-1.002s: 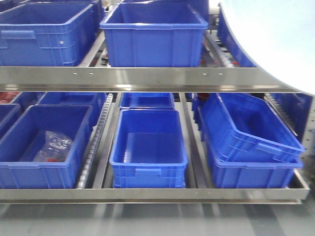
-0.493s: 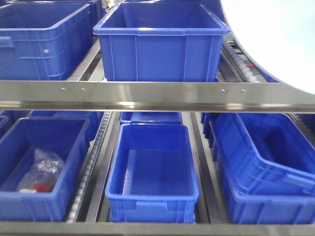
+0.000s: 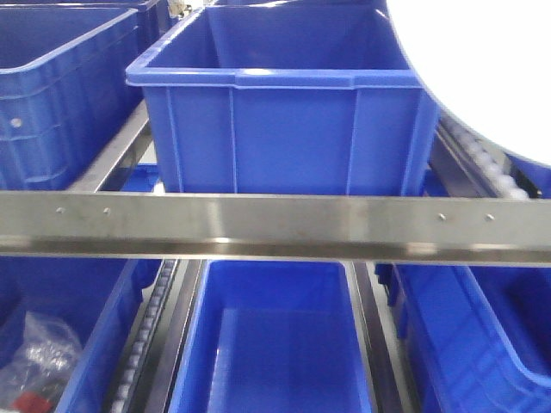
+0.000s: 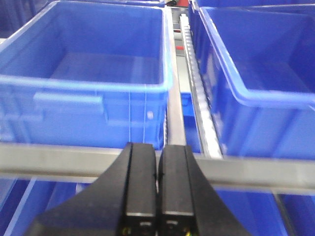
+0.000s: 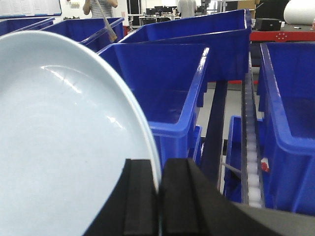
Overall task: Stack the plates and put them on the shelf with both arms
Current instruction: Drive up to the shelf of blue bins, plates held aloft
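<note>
White plate (image 5: pixel 59 147) sits pinched by its rim in the closed right gripper (image 5: pixel 158 196), above the shelf rail (image 3: pixel 258 225); left gripper (image 4: pixel 157 189) is closed, empty, near that rail

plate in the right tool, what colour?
Plain glossy white, no pattern. The plate shows best in the right wrist view, its rim pinched in the right tool.

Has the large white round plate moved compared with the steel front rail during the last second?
Yes. The white plate now appears higher in the front view relative to the steel rail.
</note>
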### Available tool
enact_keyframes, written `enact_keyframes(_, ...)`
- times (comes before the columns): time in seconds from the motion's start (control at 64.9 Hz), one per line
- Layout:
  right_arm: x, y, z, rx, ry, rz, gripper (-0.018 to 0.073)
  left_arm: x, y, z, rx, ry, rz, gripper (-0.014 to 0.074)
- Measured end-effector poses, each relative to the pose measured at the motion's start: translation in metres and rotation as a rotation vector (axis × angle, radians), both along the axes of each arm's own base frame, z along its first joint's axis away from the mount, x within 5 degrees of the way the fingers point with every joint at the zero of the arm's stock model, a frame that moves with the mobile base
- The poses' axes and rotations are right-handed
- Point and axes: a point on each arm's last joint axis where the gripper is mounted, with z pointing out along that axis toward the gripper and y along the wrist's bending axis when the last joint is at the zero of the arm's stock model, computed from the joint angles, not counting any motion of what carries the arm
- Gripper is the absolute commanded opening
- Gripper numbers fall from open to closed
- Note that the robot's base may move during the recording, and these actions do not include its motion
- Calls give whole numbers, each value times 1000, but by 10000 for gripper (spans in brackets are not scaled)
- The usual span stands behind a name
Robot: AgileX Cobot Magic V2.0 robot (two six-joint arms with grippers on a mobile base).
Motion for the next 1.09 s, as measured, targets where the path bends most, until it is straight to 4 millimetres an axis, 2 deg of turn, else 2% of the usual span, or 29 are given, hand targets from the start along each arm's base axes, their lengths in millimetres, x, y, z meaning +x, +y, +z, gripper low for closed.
enact_keyframes(1.094, 0, 0, 0, 0, 0, 0, 48, 0, 0, 0, 0, 0, 0, 82)
